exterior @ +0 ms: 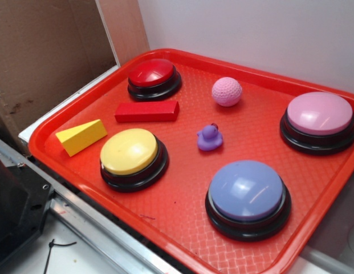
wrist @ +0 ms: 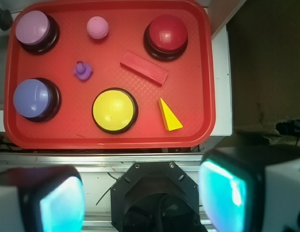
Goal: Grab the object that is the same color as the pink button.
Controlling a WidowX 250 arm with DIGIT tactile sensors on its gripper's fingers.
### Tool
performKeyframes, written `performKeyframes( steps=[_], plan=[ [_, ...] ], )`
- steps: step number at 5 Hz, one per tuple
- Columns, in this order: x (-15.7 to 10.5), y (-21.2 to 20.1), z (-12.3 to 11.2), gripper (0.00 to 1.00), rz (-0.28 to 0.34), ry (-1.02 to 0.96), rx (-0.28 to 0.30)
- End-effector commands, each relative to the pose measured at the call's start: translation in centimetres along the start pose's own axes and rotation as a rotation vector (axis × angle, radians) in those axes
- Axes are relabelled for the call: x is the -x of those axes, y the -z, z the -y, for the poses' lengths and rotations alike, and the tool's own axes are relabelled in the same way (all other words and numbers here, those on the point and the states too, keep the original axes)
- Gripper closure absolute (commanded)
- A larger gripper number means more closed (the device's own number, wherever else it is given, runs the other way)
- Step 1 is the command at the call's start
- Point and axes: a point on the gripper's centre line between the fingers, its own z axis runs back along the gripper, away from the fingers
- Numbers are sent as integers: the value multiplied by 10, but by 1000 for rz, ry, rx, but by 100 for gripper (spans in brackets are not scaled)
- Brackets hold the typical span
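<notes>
A small pink dimpled ball [exterior: 227, 91] [wrist: 97, 27] rests on the red tray [exterior: 182, 222] [wrist: 198, 125] near its far side. The pink button [exterior: 319, 121] [wrist: 35, 30] stands at the tray's right in the exterior view, well apart from the ball. My gripper [wrist: 145, 198] shows only in the wrist view, high above the robot base and short of the tray's near rim. It is open, with wide-set cyan pads [wrist: 227, 191] and nothing between them.
On the tray also stand a red button [exterior: 154, 77], a yellow button [exterior: 133, 157] and a lavender-blue button [exterior: 248, 197]. A purple toy duck [exterior: 210, 138], a red block [exterior: 147, 111] and a yellow wedge [exterior: 81, 137] lie among them. Cardboard [exterior: 45, 63] lines the left.
</notes>
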Motion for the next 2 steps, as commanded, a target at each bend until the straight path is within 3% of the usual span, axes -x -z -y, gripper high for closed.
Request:
performKeyframes(
  steps=[1,2],
  plan=[
    [0,0,0,0,0,0,0],
    [-38,9,-5,0,-40,0,-16]
  ],
)
